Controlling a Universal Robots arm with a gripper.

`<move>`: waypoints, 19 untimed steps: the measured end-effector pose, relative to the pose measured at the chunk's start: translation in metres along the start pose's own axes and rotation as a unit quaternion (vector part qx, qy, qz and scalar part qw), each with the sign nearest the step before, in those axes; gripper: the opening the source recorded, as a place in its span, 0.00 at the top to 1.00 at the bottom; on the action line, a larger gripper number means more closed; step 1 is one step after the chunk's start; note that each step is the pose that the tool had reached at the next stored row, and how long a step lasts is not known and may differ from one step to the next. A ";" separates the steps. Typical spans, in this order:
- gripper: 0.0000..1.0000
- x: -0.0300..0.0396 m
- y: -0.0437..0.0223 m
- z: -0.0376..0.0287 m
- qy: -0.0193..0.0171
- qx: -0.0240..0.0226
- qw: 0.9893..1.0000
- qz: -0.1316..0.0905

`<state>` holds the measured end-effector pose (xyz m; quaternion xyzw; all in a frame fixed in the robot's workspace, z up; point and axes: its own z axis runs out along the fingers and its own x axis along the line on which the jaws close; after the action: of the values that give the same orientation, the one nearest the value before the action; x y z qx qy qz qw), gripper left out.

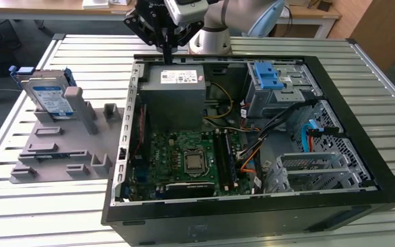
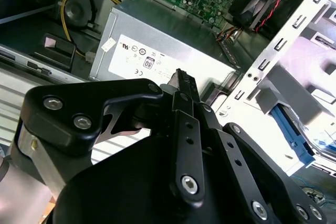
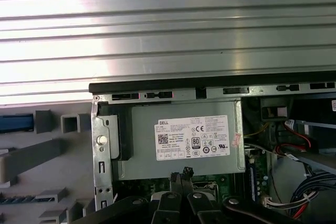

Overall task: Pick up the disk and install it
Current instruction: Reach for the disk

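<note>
The disk [image 1: 50, 98] stands upright in a slot of the grey fixture [image 1: 60, 149] at the exterior view's left, a silver drive with a white-and-blue label and a blue frame. My gripper [image 1: 166, 55] hangs well off to the exterior view's right of it, over the far wall of the open computer case [image 1: 362, 154]. Both wrist views show the black fingers pressed together, with nothing between them, above the grey power-supply box [image 3: 184, 142]. In the second wrist view the gripper [image 2: 182, 75] points at that box, and in the first wrist view the gripper [image 3: 186, 171] sits just off its near edge.
The case holds the power-supply box [image 1: 173, 98], a motherboard [image 1: 191, 159], cable bundles [image 1: 273, 128] and a drive cage with a blue latch [image 1: 268, 77]. Another metal cage [image 1: 314, 170] sits at the near right. Everything rests on a slatted metal table [image 1: 47, 216].
</note>
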<state>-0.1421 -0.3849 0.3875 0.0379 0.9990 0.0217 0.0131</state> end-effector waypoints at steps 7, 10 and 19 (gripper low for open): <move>0.89 0.0020 -0.0002 0.0006 0.000 0.000 1.000 0.000; 0.89 0.0029 -0.0003 0.0008 0.000 0.000 1.000 0.000; 0.89 0.0049 -0.0004 0.0018 0.000 0.000 1.000 0.000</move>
<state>-0.1470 -0.3849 0.3855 0.0379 0.9990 0.0217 0.0130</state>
